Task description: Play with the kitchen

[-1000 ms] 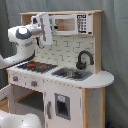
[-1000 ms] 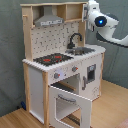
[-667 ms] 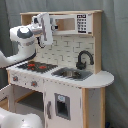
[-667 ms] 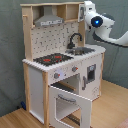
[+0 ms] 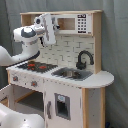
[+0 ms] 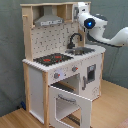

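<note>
The kitchen (image 5: 75, 85) is a tall toy of pale wood and white panels, seen in both exterior views. It has a red-ringed black hob (image 5: 36, 65), a black faucet (image 5: 84, 59) over the sink (image 5: 72, 74), and a grey hood (image 6: 50, 21). Its oven door (image 6: 67, 105) hangs open, swung out sideways. My gripper (image 5: 50, 29) is raised at the microwave door, on the sink side and just below the top shelf. In the second exterior view the gripper (image 6: 80, 9) sits at the top right corner of the kitchen (image 6: 37, 85). Nothing is visibly held.
A grey curtain (image 6: 10, 50) hangs behind the kitchen. A wooden floor (image 6: 112, 107) lies in front of it. A white rounded shape (image 5: 20, 117) fills the first exterior view's lower left corner. A white door with a dark handle (image 5: 62, 107) sits under the sink.
My arm has moved closer to the upper part of the kitchen, shifting left in the second exterior view. The microwave door has swung further closed and the oven door stays open.
</note>
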